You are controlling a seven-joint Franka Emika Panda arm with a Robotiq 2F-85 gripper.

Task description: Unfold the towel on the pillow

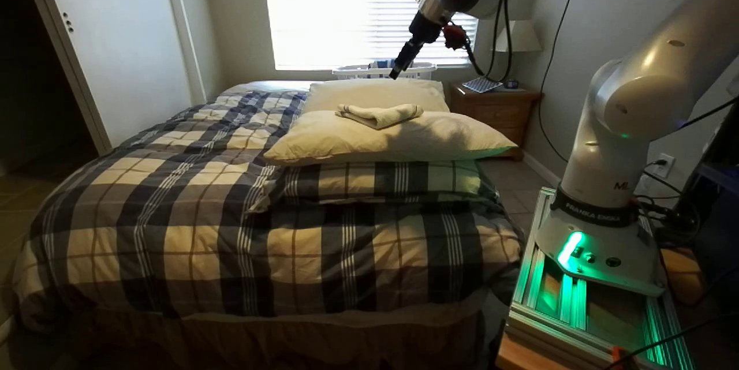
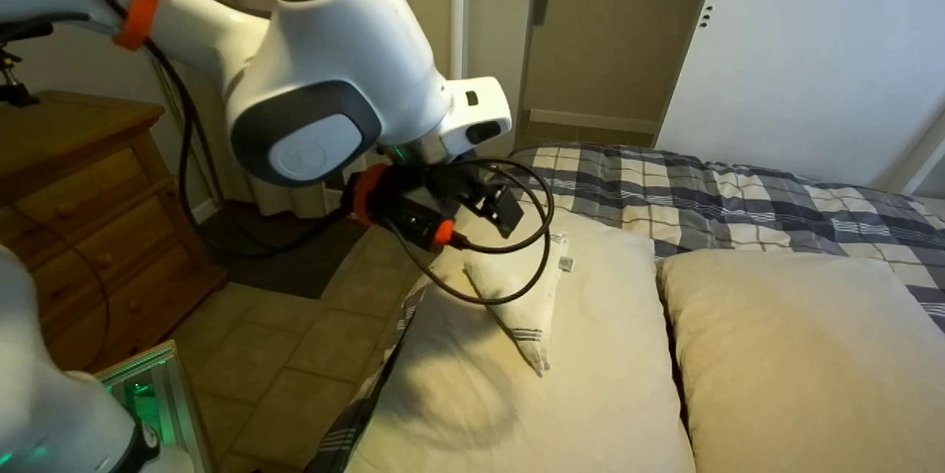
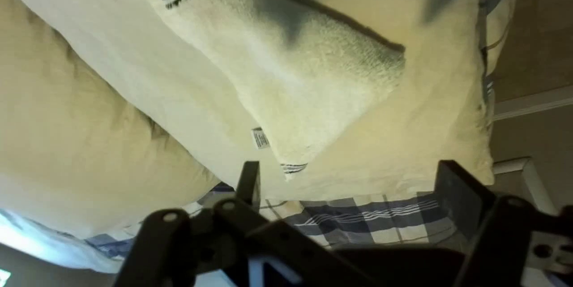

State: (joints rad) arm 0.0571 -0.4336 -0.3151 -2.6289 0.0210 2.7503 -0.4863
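The cream towel lies folded on the pale-yellow pillow, in an exterior view (image 1: 381,117), in an exterior view (image 2: 517,277) and in the wrist view (image 3: 291,67). It has dark stripes at two corners and a small tag at one edge. The pillow shows in both exterior views (image 1: 329,142) (image 2: 598,399) and in the wrist view (image 3: 438,108). My gripper is in the air above the towel, apart from it, in both exterior views (image 1: 395,74) (image 2: 506,213). In the wrist view my gripper (image 3: 351,184) is wide open with nothing between its fingers.
Another cream pillow (image 1: 375,94) (image 2: 797,355) lies beside the towel's pillow. A plaid pillow (image 1: 381,179) is under it, on the plaid bedspread (image 1: 190,243). A laundry basket (image 1: 358,72) and a nightstand (image 1: 496,110) stand beyond. A loop of black cable (image 2: 550,211) hangs round the gripper.
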